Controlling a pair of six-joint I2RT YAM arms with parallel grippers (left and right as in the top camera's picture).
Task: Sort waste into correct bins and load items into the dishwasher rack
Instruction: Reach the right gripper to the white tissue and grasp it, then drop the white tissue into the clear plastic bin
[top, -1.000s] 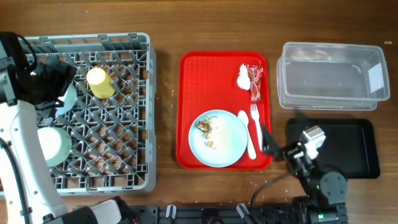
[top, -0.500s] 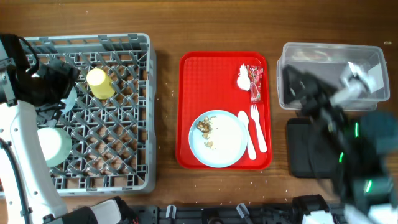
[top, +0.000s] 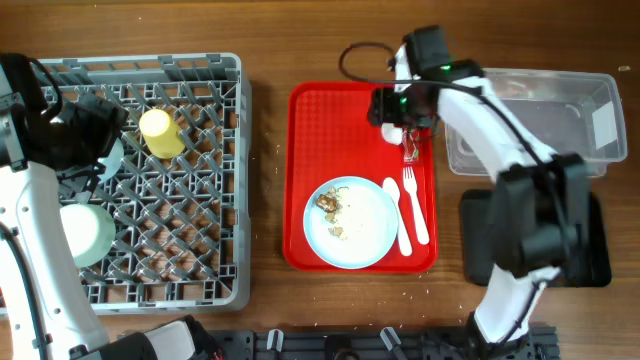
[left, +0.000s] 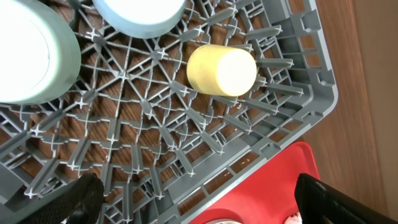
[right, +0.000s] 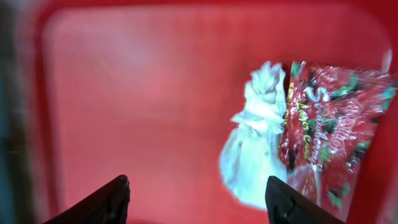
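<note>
**Wooden tabletop: right arm over the tray's rubbish corner**

Brown wooden table (top: 270, 60) carries a large square grey lattice dishwasher rack (top: 200, 250) at the left and a red serving tray (top: 330, 130) in the middle. At the right, a clear rectangular plastic tub (top: 580, 130) sits above a shallow black rectangular tray (top: 475, 240).

The right gripper (right: 196, 182) hovers over the red tray's far right corner, fingers spread wide and empty. Just ahead of it, a small crumpled white paper wad (right: 255, 149) touches a red-and-white crinkly snack wrapper (right: 323, 118).

Nearer on the same tray, brown crumbly food scraps (top: 330, 205) lie on a pale blue round plate (top: 365, 235). A white plastic spoon (top: 397, 215) and a white plastic fork (top: 415, 205) lie just beside the plate.

The left gripper (left: 199, 180), likewise parted and empty, hangs above the rack. A yellow-green cup (left: 222, 70) and two pale blue-white bowls (left: 31, 56) rest among the rack's pegs.
</note>
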